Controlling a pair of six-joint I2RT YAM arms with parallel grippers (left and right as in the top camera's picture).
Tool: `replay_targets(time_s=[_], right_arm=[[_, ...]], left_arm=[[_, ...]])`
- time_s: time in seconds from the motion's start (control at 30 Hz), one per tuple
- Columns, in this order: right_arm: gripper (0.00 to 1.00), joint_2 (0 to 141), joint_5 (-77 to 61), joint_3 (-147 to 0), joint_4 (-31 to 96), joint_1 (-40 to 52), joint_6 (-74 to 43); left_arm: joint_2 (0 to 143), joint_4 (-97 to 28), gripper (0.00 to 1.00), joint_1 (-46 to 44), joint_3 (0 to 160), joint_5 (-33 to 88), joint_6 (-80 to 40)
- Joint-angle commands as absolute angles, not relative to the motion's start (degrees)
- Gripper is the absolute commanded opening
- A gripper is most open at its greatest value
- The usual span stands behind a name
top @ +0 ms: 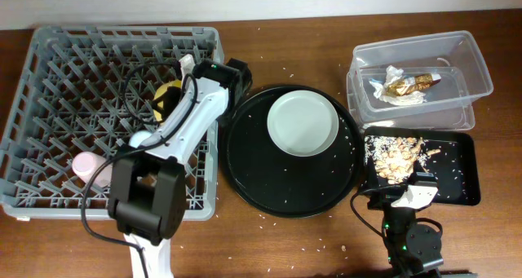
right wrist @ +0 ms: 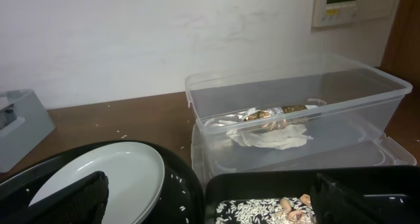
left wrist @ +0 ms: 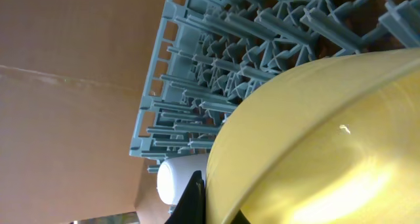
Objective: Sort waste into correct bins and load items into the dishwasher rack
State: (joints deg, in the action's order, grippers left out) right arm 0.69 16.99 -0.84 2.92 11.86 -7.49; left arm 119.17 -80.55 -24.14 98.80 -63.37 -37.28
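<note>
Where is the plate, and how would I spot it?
Find the big round black tray in the middle, beside the grey rack. The plate lies on its upper part: pale grey-green, round, the only dish there.

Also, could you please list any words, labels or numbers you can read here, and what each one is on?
No text is legible in any view.
Wall panel: a small display and a yellow label, too small to read.
Gold-brown wrappers in the clear tub: any print is too blurred to read.
Yellow bowl: no markings show.
</note>
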Motion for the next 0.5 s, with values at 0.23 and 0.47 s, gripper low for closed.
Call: replay_targets(time_s=[0.23,0.47], right_arm=[[0.98,0.3,16.9,-0.3,3.0,11.6,-7.5],[0.98,0.3,16.9,-0.3,3.0,11.6,-7.5]], left_arm=[[116.0,-96.7,0.00,-24.3,103.3,-72.0,-40.7],[116.4,-88.9,0.00,-14.4,99.0,-68.8,-40.7]])
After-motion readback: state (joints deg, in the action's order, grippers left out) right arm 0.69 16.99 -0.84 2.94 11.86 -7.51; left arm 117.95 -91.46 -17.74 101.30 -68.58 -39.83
